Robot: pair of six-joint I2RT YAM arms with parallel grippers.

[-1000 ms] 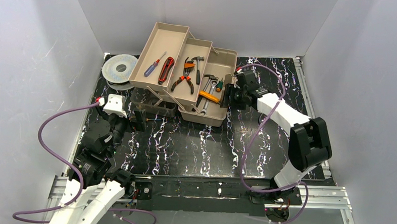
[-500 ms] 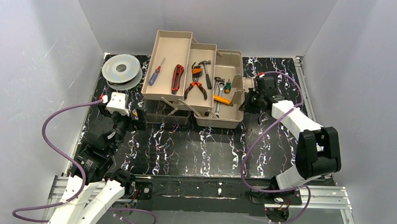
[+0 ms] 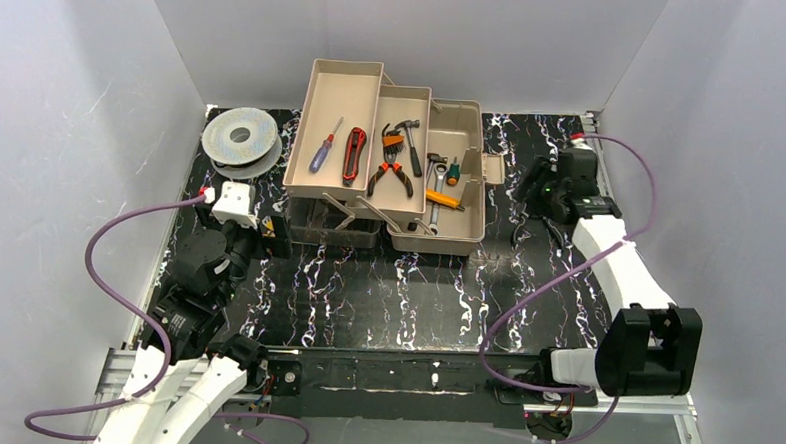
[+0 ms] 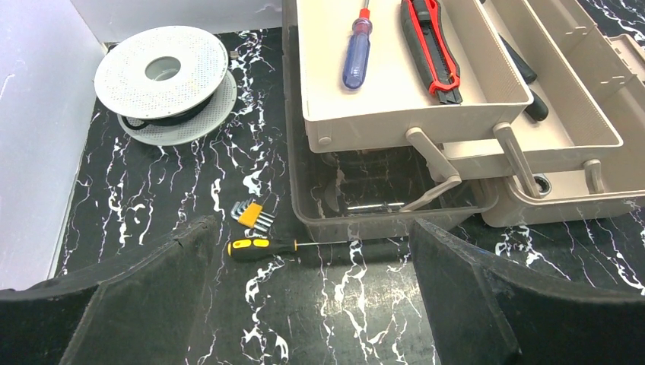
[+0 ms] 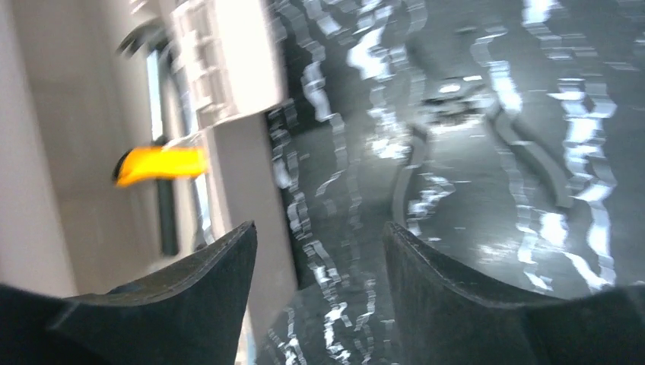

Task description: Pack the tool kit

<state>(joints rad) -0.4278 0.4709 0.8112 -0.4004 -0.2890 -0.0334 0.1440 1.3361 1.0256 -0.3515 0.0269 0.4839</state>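
- Spool [image 3: 239, 135], round, grey and perforated, lies flat at the far left of the black, white-veined tabletop [image 3: 386, 292]; I take it to be no part of the kit.
- My left end effector [image 4: 308, 251] is held high with its jaws wide apart and nothing between them. It is aimed at the loose tools, which I judge are next to pack.
- Loose on the tabletop, a yellow-handled screwdriver [image 4: 258, 245] and a fanned hex key set [image 4: 251, 213] lie just beside the translucent brown lid [image 4: 380, 190].
- At back centre stands the tan plastic toolbox [image 3: 450, 199], its cantilever trays [image 3: 340, 90] stepped out leftward on arms so every level is reachable.
- A blue screwdriver [image 4: 355, 57] and red utility knife [image 4: 433, 46] lie in the top tray, and orange pliers [image 3: 391, 174] and a hammer [image 3: 410, 141] in the next.
- My right end effector [image 5: 319, 232], jaws apart and empty, hovers near the box's right wall without touching it; that view is blurred.
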